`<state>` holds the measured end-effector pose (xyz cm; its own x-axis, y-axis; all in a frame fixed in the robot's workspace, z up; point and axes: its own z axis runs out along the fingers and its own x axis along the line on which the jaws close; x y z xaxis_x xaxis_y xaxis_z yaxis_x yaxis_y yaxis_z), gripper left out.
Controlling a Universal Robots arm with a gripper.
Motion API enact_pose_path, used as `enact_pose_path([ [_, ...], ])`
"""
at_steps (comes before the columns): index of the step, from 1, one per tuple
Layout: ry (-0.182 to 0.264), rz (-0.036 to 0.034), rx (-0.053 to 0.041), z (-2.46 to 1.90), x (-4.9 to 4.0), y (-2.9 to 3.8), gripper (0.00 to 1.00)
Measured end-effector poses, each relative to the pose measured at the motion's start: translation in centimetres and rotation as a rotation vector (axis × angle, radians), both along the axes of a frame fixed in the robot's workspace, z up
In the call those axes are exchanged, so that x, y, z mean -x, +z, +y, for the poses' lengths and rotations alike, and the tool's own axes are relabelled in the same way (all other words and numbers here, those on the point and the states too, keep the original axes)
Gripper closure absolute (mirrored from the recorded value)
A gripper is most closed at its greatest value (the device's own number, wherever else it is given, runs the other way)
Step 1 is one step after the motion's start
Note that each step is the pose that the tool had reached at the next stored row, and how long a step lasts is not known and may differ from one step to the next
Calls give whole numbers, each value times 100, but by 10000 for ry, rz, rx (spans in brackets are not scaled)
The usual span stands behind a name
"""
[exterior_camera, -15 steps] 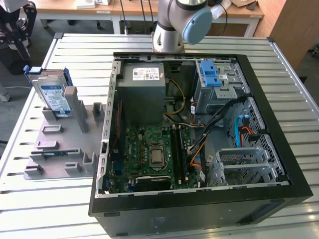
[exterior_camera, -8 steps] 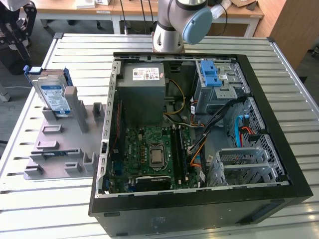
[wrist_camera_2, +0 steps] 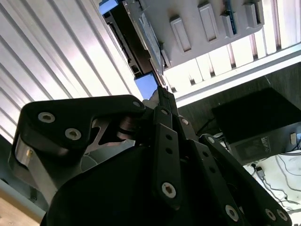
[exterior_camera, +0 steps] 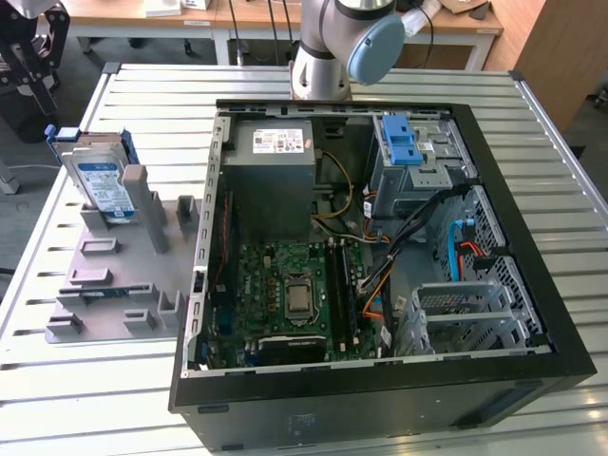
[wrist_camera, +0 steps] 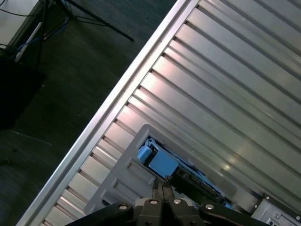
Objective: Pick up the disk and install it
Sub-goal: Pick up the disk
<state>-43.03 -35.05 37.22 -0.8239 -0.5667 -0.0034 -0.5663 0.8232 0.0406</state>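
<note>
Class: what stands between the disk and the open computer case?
In the exterior view, grey upright posts stand between the disk and the computer case.

Silver arm, pale-blue joint cap, black screw-studded pincer

The bench is ribbed bare metal, bright and glossy. The disk is silver metal with a smooth paper label — its frame is blue plastic. The grey rack looks matt plastic. The computer case is matt black, and the end effector too — with shiny screw heads.
</note>
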Motion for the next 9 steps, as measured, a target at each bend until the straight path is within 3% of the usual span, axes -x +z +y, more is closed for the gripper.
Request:
enact_pose_path([
  [9,580,0,0,0,0,0,90],
])
